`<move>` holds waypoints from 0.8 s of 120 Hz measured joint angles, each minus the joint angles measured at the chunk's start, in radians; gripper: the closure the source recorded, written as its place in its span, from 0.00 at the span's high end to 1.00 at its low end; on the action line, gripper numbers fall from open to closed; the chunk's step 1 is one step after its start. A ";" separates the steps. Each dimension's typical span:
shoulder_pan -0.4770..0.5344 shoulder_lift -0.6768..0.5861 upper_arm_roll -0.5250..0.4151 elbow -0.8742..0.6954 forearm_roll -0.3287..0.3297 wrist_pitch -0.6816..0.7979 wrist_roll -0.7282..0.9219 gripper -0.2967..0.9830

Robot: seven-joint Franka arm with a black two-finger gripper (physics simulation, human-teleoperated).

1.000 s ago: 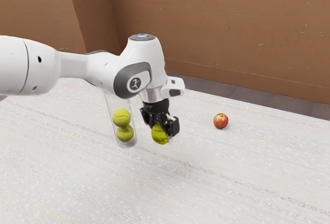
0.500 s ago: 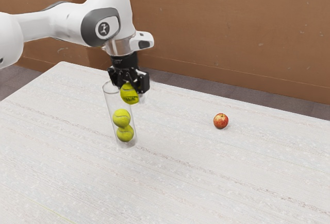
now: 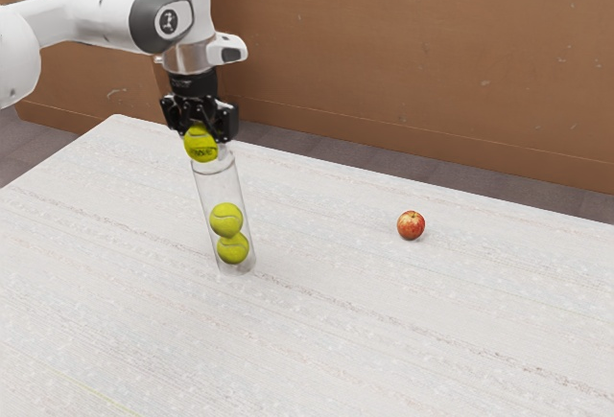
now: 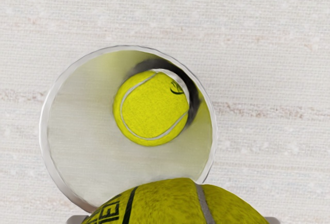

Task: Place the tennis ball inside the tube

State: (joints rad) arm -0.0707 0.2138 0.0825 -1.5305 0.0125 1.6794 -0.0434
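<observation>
Exterior view first: the robot's tool (image 3: 204,137) has the tennis ball (image 3: 200,146) grasped between its fingers, right up at the mouth of the clear tube (image 3: 213,187). So the ball everyone cares about is up top, not down inside with the others. From where I'm standing its underside overlaps the rim, but honestly I can't tell whether any of it dips below that edge.

The tube is standing on end on the pale bench (image 3: 384,321) and you can see straight through it. Two more balls are stacked near its bottom: the upper ball (image 3: 225,220) sits on the lower ball (image 3: 233,248), a bit off-centre, and there's a good stretch of free space above them.

Wrist view looks right down the opening, which is pretty neat. You get the round rim, then the upper ball deep inside and over against one side of the wall. The grasped one looms big and close, covering part of the rim, with dark lettering on its fuzz.

Oh, and there's a red apple (image 3: 411,225) on the bench too, well apart from the tube, toward the exterior view's right.
</observation>
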 joint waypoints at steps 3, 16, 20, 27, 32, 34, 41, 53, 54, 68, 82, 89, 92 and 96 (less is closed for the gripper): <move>0.001 0.007 0.001 0.005 0.000 -0.001 0.000 0.46; 0.010 0.032 0.002 0.023 0.002 0.000 0.001 0.45; 0.016 0.040 0.003 0.029 0.003 0.001 0.001 0.45; 0.019 0.059 0.003 0.049 0.003 0.002 0.001 0.45; 0.020 0.070 0.003 0.062 0.004 0.003 0.001 0.45; 0.020 0.074 0.003 0.066 0.004 0.003 0.001 0.45; 0.020 0.088 0.003 0.082 0.004 0.004 0.001 0.45; 0.021 0.105 0.003 0.096 0.004 0.004 0.001 0.45; 0.021 0.106 0.003 0.097 0.004 0.004 0.001 0.45; 0.022 0.108 0.003 0.099 0.004 0.005 0.002 0.45; 0.035 0.107 0.003 0.099 0.004 0.005 0.003 0.47; 0.038 0.107 0.002 0.099 0.002 0.004 0.003 0.54; 0.038 0.107 0.002 0.099 0.000 0.004 0.003 0.56; 0.038 0.107 0.002 0.099 -0.001 0.004 0.003 0.59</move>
State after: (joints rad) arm -0.0325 0.3213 0.0845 -1.4317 0.0115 1.6831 -0.0400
